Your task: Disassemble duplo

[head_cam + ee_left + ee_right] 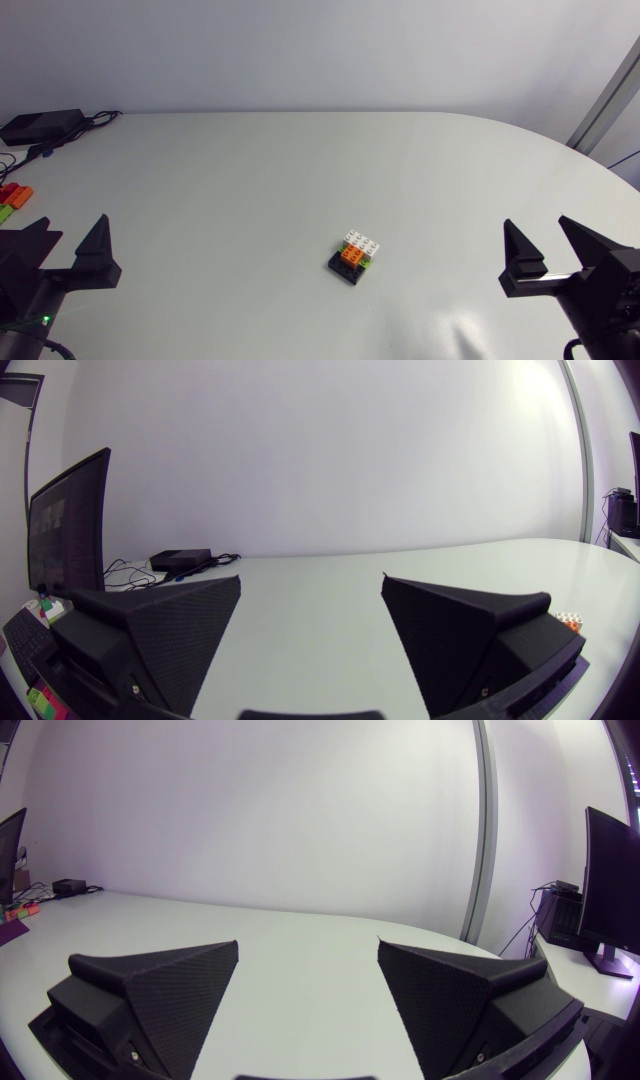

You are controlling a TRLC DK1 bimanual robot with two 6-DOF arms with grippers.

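Office or lab: white table (250, 180), cabled black box (40, 125).

dial: 12 o'clock is taken as the far edge of the table (250, 170) in the head view, with the centre at the table's middle.
duplo stack (356, 256): set on the table just off the middle, toward 5 o'clock.
left gripper (72, 224): found at 8 o'clock, over the near left edge; the duplo stack is seen at its 3 o'clock, well apart.
right gripper (538, 226): found at 4 o'clock; the duplo stack is seen at its 9 o'clock, nearer than to the left gripper.
box (40, 125): placed at 10 o'clock, at the far left edge, with cables (95, 122) beside it.
loose bricks (12, 197): laid at 9 o'clock, between the box and the left gripper.
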